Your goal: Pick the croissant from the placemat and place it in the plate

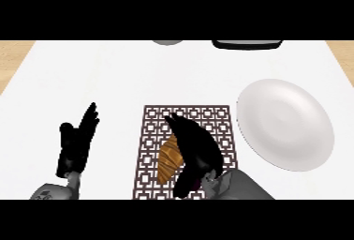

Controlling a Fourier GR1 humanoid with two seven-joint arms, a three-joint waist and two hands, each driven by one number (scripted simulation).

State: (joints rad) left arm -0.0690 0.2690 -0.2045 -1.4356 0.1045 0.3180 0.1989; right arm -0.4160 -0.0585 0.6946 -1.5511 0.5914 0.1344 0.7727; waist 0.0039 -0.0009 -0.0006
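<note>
The right hand [194,147] lies over a patterned placemat [155,117], fingers stretched forward and not yet curled round anything. The croissant [169,159] sits just beside this hand, at its left edge and partly under it, its long axis running away from the robot, parallel to the fingers. The white plate [285,123] lies to the hand's right, near the placemat. The left hand [75,140] rests open, farther left, on the pale counter [104,70].

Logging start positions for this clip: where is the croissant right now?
In the head view, the croissant lies on the patterned placemat, low and centre, beside the right hand and left of the white plate.
</note>
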